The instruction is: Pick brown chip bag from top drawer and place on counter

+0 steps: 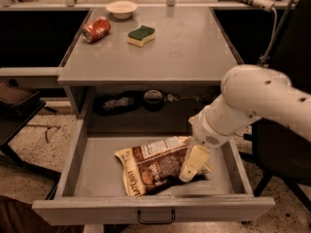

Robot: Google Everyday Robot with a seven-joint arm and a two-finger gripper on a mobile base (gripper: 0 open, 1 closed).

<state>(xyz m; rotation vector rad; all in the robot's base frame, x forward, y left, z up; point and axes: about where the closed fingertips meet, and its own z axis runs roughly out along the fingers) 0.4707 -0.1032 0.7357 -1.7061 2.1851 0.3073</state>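
The brown chip bag (153,166) lies flat in the open top drawer (82,176), brown foil with cream edges and a white panel. The white arm reaches in from the right. The gripper (190,171) hangs down over the bag's right end, its cream-coloured finger (193,163) at or just above the foil. The grey counter (170,47) is the tabletop above the drawer.
On the counter stand a red soda can (96,29) lying on its side, a yellow-green sponge (141,35) and a small white bowl (121,8). A dark shelf recess (146,101) with dark objects sits behind the drawer. A black chair (279,144) is at right.
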